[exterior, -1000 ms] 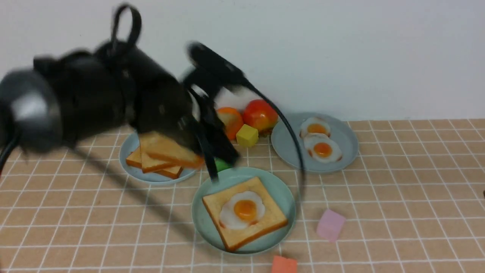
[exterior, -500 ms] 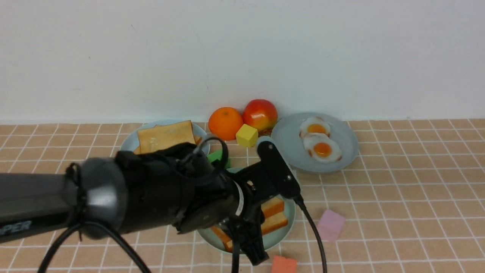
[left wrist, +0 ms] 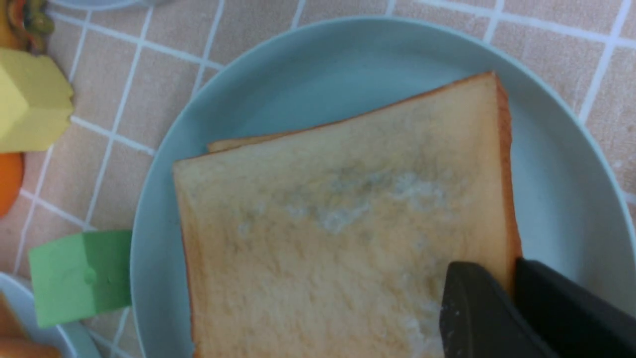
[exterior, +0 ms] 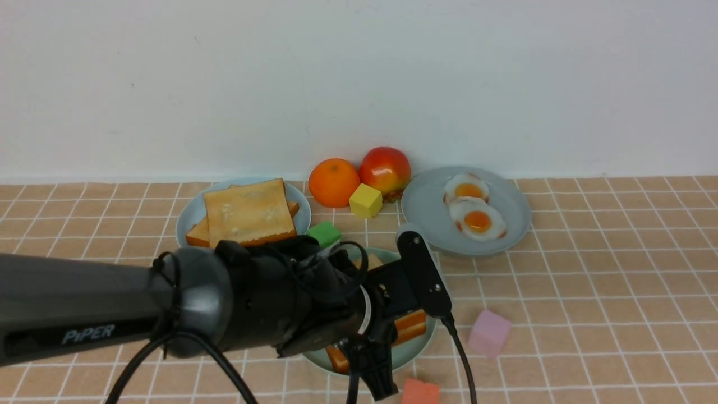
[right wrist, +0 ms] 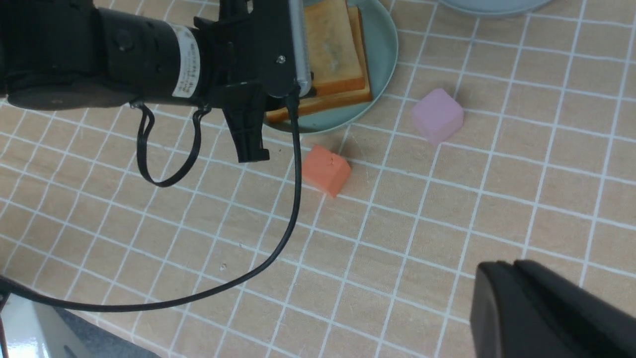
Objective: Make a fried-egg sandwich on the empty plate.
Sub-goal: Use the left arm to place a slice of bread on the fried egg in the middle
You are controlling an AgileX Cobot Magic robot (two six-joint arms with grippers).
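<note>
The mint-green empty plate [left wrist: 308,74] carries two stacked toast slices; the top slice [left wrist: 348,223] lies over the lower one, of which only a corner [left wrist: 238,144] peeks out. The fried egg is hidden under the top slice. My left gripper [left wrist: 512,281] is shut on the top slice's crust edge, one finger above it and one beside it. In the front view my left arm [exterior: 252,303] covers most of the plate [exterior: 414,349], and only the toast edges [exterior: 409,326] show. My right gripper [right wrist: 504,273] is shut on nothing, high over the tablecloth, near the front.
A grey-blue plate with toast [exterior: 247,216] stands back left, another with two fried eggs [exterior: 465,210] back right. An orange [exterior: 334,182], a red fruit [exterior: 385,168], and yellow [exterior: 365,200] and green [exterior: 324,233] cubes lie behind the mint plate. Pink [exterior: 489,333] and orange-red [exterior: 420,391] cubes lie in front.
My left arm carried a toast slice from the back-left plate down onto the egg toast on the mint plate, covering the egg. The right gripper stayed shut.
</note>
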